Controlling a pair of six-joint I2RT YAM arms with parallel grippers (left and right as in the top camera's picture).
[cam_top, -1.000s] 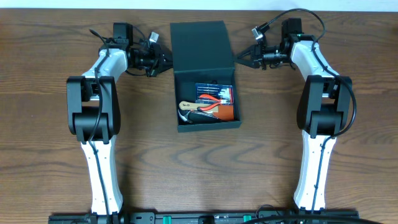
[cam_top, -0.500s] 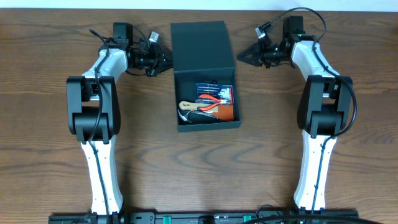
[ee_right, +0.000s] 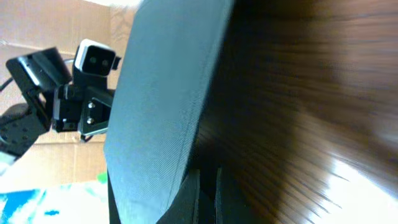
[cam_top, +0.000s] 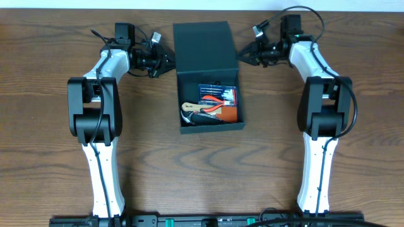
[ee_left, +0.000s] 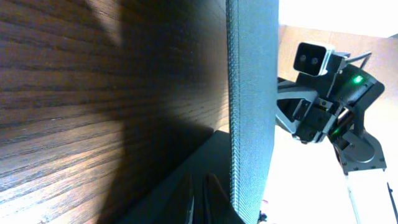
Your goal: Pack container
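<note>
The dark teal-black container (cam_top: pixel 211 125) stands open at the table's middle, with its flap lid (cam_top: pixel 203 44) standing up behind it. Inside lie a blue-and-red bit case (cam_top: pixel 218 92), red-handled pliers (cam_top: pixel 214 108) and other small tools. My left gripper (cam_top: pixel 166 61) is shut and empty, its tips at the lid's left edge. In the left wrist view the fingers (ee_left: pixel 199 200) sit beside the lid's edge (ee_left: pixel 252 99). My right gripper (cam_top: pixel 242 57) is shut and empty at the lid's right edge. The right wrist view shows the fingers (ee_right: pixel 206 194) beside the lid (ee_right: pixel 168 93).
The table (cam_top: pixel 57 157) is dark wood. Both arms reach from the front edge to the back, one on each side of the container. Cables loop over each wrist near the back edge. Each wrist view shows the opposite arm's camera beyond the lid.
My right gripper has shifted a little left and toward the back, closer to the lid's right edge. The left arm and the container have not moved.
</note>
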